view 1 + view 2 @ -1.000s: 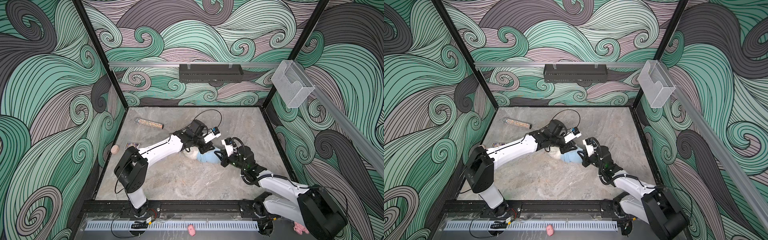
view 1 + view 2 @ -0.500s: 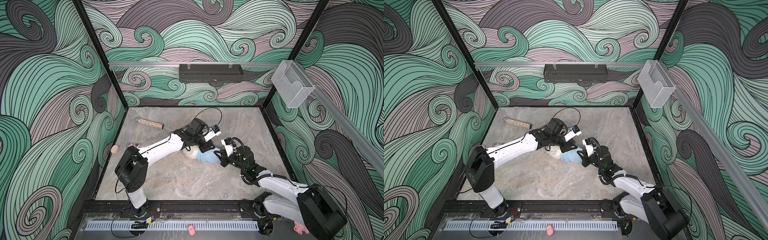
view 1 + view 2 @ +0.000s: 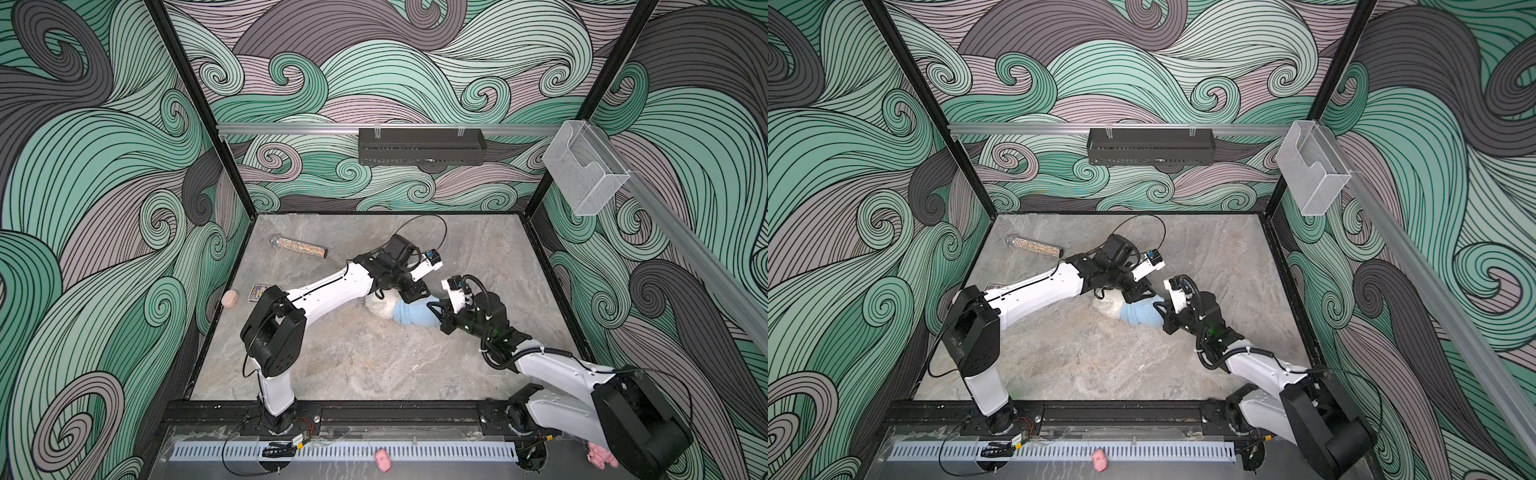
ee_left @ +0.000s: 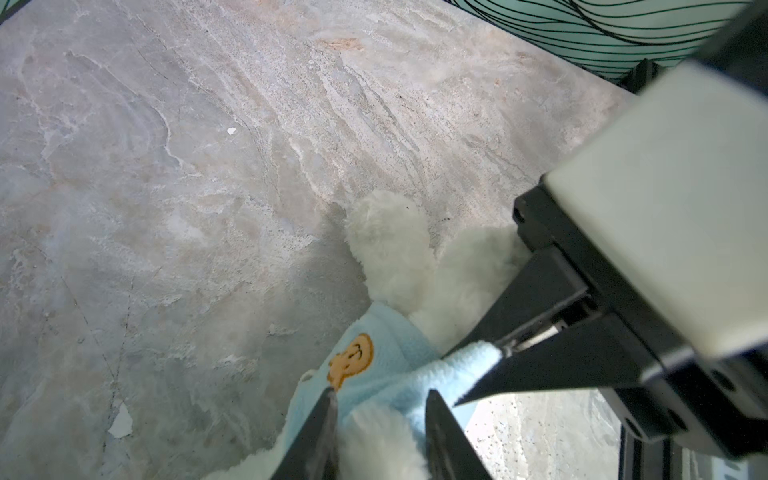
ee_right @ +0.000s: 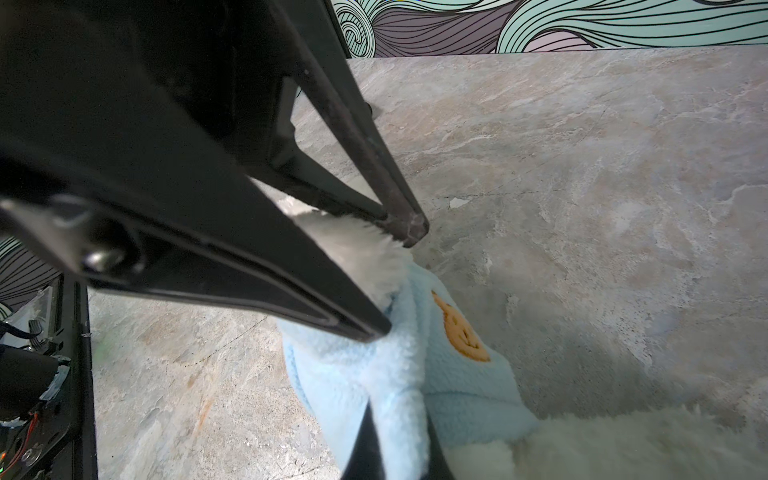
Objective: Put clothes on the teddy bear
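The white fluffy teddy bear (image 3: 379,306) (image 3: 1106,306) lies mid-table with a light blue fleece garment (image 3: 415,314) (image 3: 1140,316) partly over its body; an orange bear patch (image 4: 351,359) (image 5: 459,332) shows on the cloth. My left gripper (image 3: 413,294) (image 4: 378,401) is closing on a white furry limb (image 4: 384,444) of the bear that sticks out of the garment. My right gripper (image 3: 436,311) (image 5: 395,453) is shut on a fold of the blue garment (image 5: 399,386), right beside the left one. Two more white limbs (image 4: 388,245) poke out beyond the cloth.
A glitter tube (image 3: 298,246) lies at the back left. A small card box (image 3: 259,291) and a pink round thing (image 3: 229,298) sit by the left wall. Pink plush toys (image 3: 382,459) lie outside the front rail. A black tray (image 3: 422,145) and a clear bin (image 3: 584,174) hang on the walls.
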Robot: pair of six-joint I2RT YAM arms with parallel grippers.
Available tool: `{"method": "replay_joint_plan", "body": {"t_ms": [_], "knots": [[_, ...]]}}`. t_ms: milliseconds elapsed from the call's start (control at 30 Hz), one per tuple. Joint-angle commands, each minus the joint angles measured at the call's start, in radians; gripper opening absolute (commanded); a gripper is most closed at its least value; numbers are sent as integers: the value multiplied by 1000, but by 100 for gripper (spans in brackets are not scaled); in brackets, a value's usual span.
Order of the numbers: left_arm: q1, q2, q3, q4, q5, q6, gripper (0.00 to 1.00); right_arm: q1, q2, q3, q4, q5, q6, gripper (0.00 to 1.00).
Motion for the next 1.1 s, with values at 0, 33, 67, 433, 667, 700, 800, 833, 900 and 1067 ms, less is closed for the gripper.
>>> {"method": "replay_joint_plan", "body": {"t_ms": [0,33,67,433,667,700,800,833,900,1067], "knots": [[12,2,34,-44,24,-17,30,5,6,18,43,-10,-7,0],[16,-2,35,-48,37,-17,29,5,8,18,43,-9,-10,0],[16,-3,35,-49,53,-19,26,4,10,18,44,-8,-10,0],[45,-53,27,-34,183,-64,0,5,-15,32,-43,68,-68,0],[96,-150,-124,258,361,-292,0,4,-40,50,-172,202,-105,3],[102,-164,-159,317,373,-341,0,5,-42,53,-183,211,-107,4],[105,-192,-242,462,387,-446,0,5,-39,61,-197,213,-117,9],[105,-196,-259,477,385,-463,0,7,-36,66,-204,211,-122,11],[103,-199,-277,468,357,-460,0,8,-36,79,-216,200,-142,20],[73,-193,-267,352,211,-397,0,36,-103,82,-170,132,-240,48]]}}
